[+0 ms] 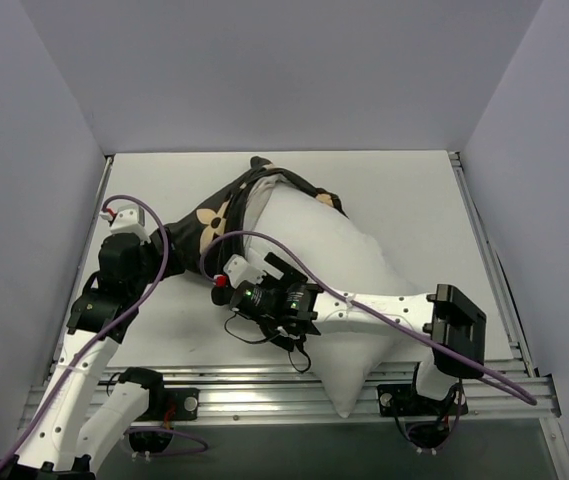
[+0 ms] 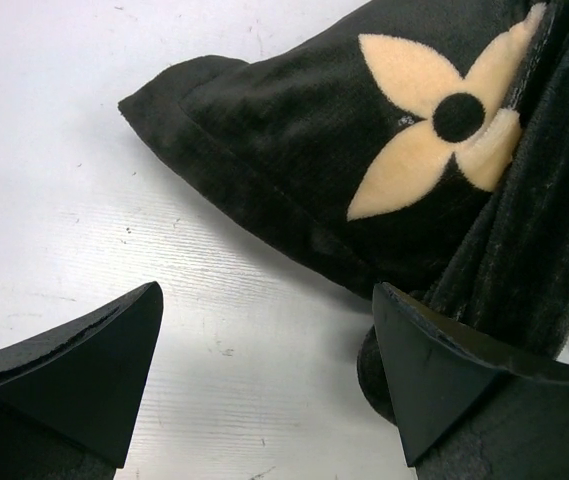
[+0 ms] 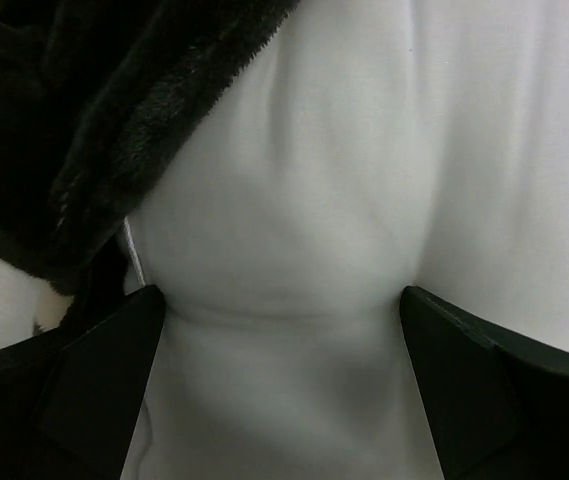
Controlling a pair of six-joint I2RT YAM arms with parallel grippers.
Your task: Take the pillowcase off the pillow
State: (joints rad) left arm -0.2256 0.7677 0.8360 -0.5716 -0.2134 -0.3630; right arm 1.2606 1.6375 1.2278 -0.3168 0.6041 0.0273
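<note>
The pillow (image 1: pixel 359 265) lies slantwise across the table (image 1: pixel 414 185), one corner past the near edge; the pillowcase (image 1: pixel 214 215) is bunched over its far-left end only, so most of the white is bare and the job looks well along; the left gripper (image 2: pixel 266 295) hovers with jaws wide apart and only table between them, one finger right at the edge of the case, a tan flower ahead; the right gripper (image 3: pixel 281 292) is likewise spread wide, straddling a bulge of pillow with the case's furry edge up to its left, gripping nothing, though whether its pads touch the white I cannot tell; the case looks soft, limp and light, velvety enough to slide off but apt to stretch and bunch rather than move as one, so the loose corner near the left gripper seems the place to pinch; the pillow is plump and yielding, likely to drag along unless the right gripper pinches a fold of it.
</note>
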